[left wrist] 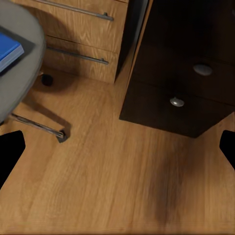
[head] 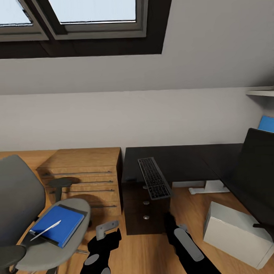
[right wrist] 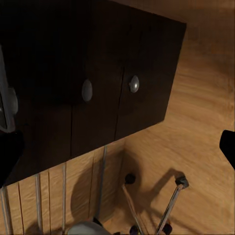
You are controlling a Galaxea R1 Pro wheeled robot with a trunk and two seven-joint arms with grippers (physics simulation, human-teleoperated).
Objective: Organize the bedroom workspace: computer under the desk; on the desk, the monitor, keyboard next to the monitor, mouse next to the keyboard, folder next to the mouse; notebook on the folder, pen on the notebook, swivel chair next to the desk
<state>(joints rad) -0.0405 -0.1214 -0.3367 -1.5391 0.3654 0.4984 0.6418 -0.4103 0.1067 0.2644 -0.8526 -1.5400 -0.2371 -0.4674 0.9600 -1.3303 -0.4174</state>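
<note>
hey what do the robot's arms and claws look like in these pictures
Both arms are matte black with smooth grey panels. The left arm carries oval grey patches and ends in a grey bracket-like piece near its claw. The right arm has one long grey plate along its top. In the wrist views, the fingertips look plain black.
</note>
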